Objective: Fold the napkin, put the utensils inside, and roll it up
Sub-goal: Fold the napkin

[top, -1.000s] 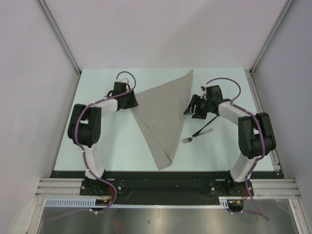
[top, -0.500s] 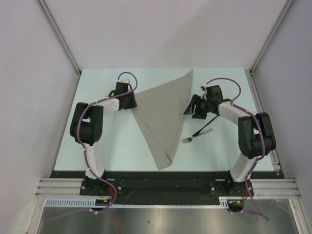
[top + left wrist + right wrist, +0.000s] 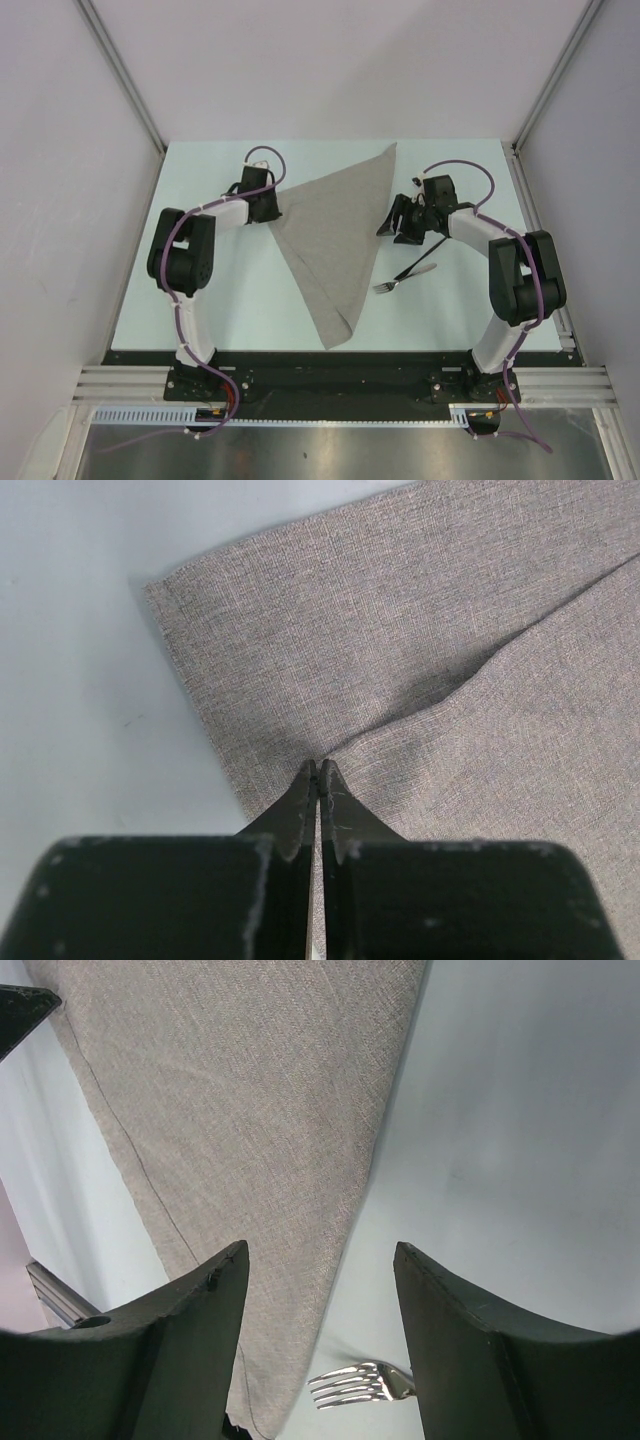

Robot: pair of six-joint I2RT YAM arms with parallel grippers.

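The grey-beige napkin (image 3: 335, 235) lies on the table folded into a triangle, its point toward the near edge. My left gripper (image 3: 274, 211) is at its left corner. In the left wrist view the gripper (image 3: 319, 767) is shut, and the cloth (image 3: 400, 630) puckers at the tips. My right gripper (image 3: 391, 226) is open and empty just right of the napkin's right edge. In the right wrist view this gripper (image 3: 320, 1260) hovers over that edge of the napkin (image 3: 250, 1090). The silver fork (image 3: 400, 280) (image 3: 360, 1385) and the thin dark utensil (image 3: 420, 260) lie together right of the napkin.
The pale table (image 3: 220, 300) is enclosed by grey side walls and a back wall. A black strip and metal rail (image 3: 340, 385) run along the near edge at the arm bases.
My left arm has shifted slightly to the right, staying at the napkin's left corner. The right arm, the napkin and the utensils have not moved.
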